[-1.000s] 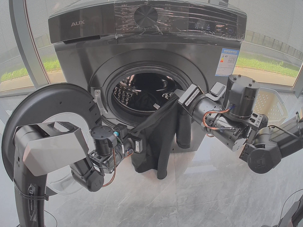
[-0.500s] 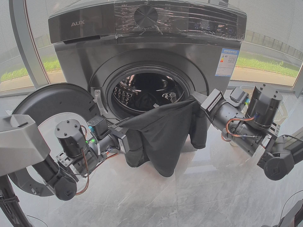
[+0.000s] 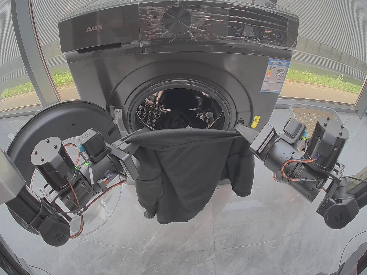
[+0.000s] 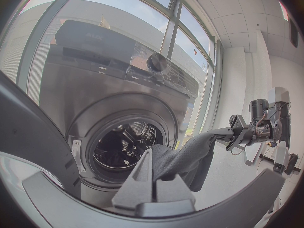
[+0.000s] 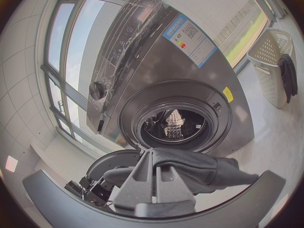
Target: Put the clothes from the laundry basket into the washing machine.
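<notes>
Dark garment [image 3: 183, 169] held stretched between both grippers across the washing machine [image 3: 176, 54] front, top edge level just below the open drum mouth [image 3: 176, 111]; the rest hangs down.

Left gripper [image 3: 125, 140]: fingers pinched on the garment's left end.

Right gripper [image 3: 241, 133]: pinched on its right end.

Door [image 3: 57, 126] swung open at the machine's left edge.

Laundry basket [image 3: 311, 115] on the floor by the machine's right front corner, with dark cloth [image 5: 289, 76] over its rim.
</notes>
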Tool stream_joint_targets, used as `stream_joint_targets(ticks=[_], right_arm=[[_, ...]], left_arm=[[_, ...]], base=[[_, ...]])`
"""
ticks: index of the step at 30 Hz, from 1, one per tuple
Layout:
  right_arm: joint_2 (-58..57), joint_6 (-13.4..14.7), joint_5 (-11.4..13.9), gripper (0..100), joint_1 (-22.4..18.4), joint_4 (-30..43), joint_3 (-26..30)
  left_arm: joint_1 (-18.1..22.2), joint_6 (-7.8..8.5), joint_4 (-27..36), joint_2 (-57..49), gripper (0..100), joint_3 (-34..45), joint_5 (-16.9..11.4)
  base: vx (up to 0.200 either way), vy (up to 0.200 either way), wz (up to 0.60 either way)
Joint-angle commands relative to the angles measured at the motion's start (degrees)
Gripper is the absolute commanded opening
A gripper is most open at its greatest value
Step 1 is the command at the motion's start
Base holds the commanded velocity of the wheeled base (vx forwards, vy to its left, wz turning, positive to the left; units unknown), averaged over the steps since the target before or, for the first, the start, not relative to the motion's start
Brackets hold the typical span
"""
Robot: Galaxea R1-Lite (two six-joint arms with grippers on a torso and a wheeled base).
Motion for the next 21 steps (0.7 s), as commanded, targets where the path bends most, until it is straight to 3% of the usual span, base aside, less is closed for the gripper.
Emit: stream_joint_targets(ticks=[1,5,21], right_arm=[[-0.47,-1.18,-0.09,0,-0.28,-1.36,0.4],[-0.74,-3.02,-0.26,0,-0.28,-3.03,0.58],[-1.35,-3.2,-0.09,0,0.15,-3.65,1.37]], left_arm=[[0.37,-0.01,0.04,-3.04,0,0.16,0.09],[0.54,-0.01,0.04,-3.13,0,-0.11,0.18],[0.45,-0.19,0.12,-2.69,0,-1.86,0.35]], base=[[0.0,0.0,0.0],[0.0,0.0,0.0],[0.0,0.0,0.0]])
